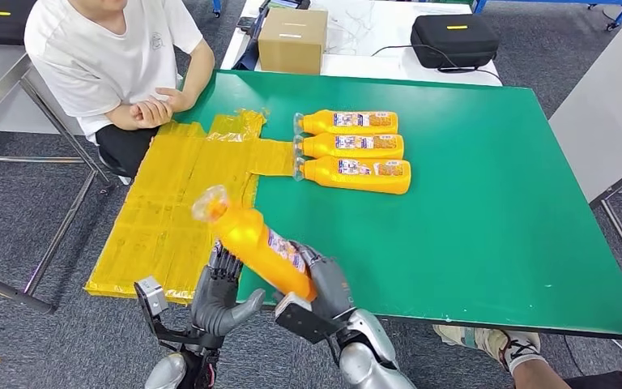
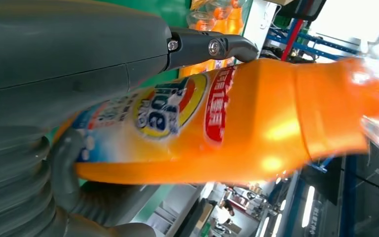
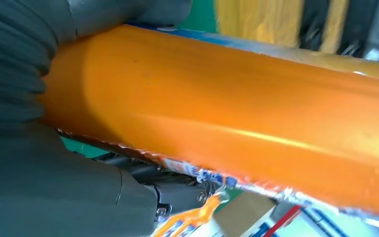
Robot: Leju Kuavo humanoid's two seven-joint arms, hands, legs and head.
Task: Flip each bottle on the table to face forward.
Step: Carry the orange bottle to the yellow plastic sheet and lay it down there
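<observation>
One hand is gripping one orange bottle [image 1: 259,247] above the near-left corner of the green table [image 1: 486,243], its clear cap tilting up and away: the right hand [image 1: 324,279] is clasping its base, while the left hand [image 1: 219,288] is open beside it. Three bottles [image 1: 355,151] are lying side by side, close together, beside yellow sheeting [image 1: 170,203]. A person [image 1: 113,65] is sitting at the far-left corner, left of a cardboard box [image 1: 292,39].

The held bottle [image 1: 259,247] is glossy orange plastic with a clear shiny cap and a slick printed label, same as the three bottles [image 1: 355,151] at 12 o'clock. The table [image 1: 494,227] top is smooth matt green. Crinkly yellow tape [image 1: 174,203] at 10 o'clock looks glossy. The fingers [image 1: 220,267] are dull grey plastic, and the cardboard box [image 1: 292,39] is matt.
</observation>
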